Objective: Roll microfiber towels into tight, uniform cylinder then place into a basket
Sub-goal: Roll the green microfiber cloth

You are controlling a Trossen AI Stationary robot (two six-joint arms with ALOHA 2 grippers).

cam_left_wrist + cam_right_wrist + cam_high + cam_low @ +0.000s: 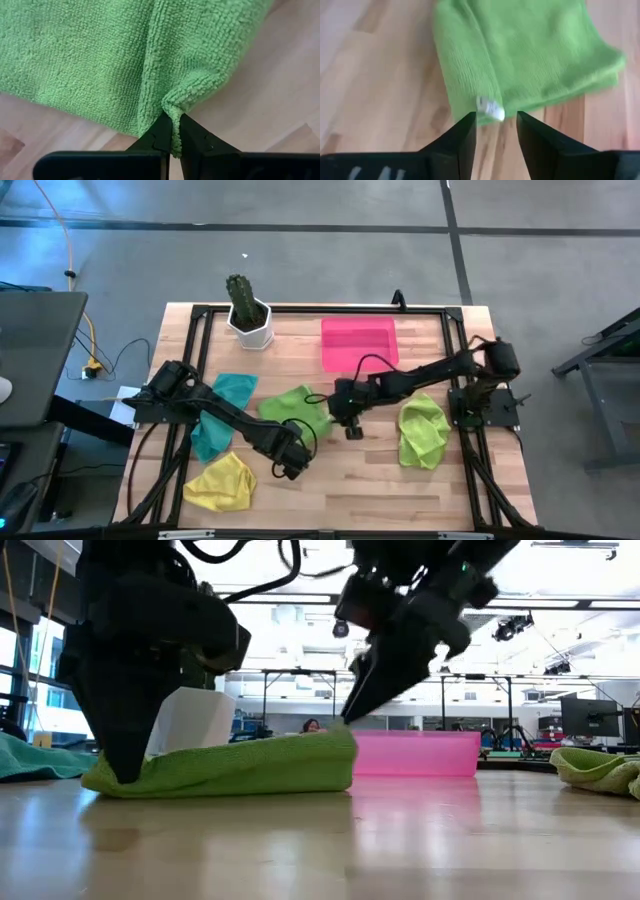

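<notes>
The left gripper (172, 142) is pinching a corner of the folded green towel (296, 409) mid-table; the right gripper (496, 131) is hanging parted beside its white tag (490, 107), visible only there.

We count four microfiber towels on the table: two lime green, one in the middle (295, 408) and one crumpled at the right (422, 432); one teal towel (222, 415) at the left; and one yellow towel (222, 483) near the front left corner. We see one pink basket (359, 343), one cactus pot (249, 323) and one wooden table (400, 480). We count two arms, each with one gripper: the left gripper (291, 470) and the right gripper (353, 431).
</notes>
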